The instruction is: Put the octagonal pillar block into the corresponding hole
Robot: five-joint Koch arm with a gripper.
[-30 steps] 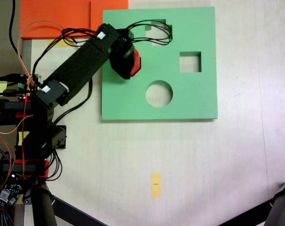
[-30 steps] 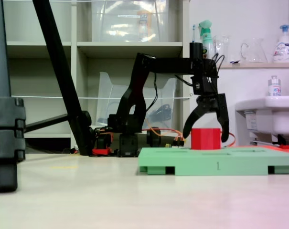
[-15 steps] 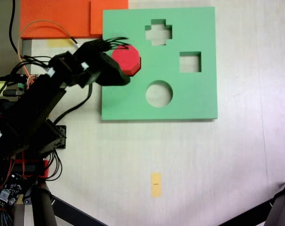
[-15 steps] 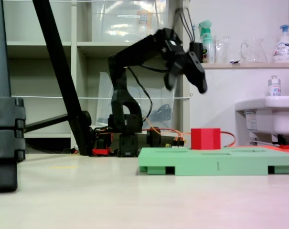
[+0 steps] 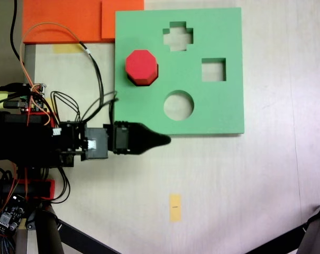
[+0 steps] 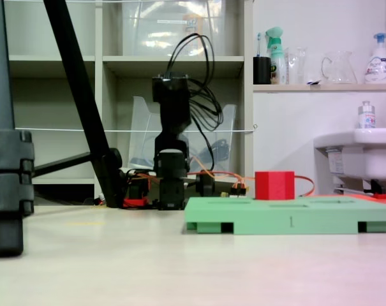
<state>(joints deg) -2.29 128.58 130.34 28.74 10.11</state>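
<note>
octagonal pillar block on the board, well apart from pincer, seemingly closed.

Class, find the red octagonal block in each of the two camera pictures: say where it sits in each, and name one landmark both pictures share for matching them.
A fixed view, from above: the octagonal pillar block stands on the upper left part of the green board, left of the square cutout.
A fixed view, from the side: the block stands up from the board's top, right of centre.
Shared landmark: the green board.
</note>
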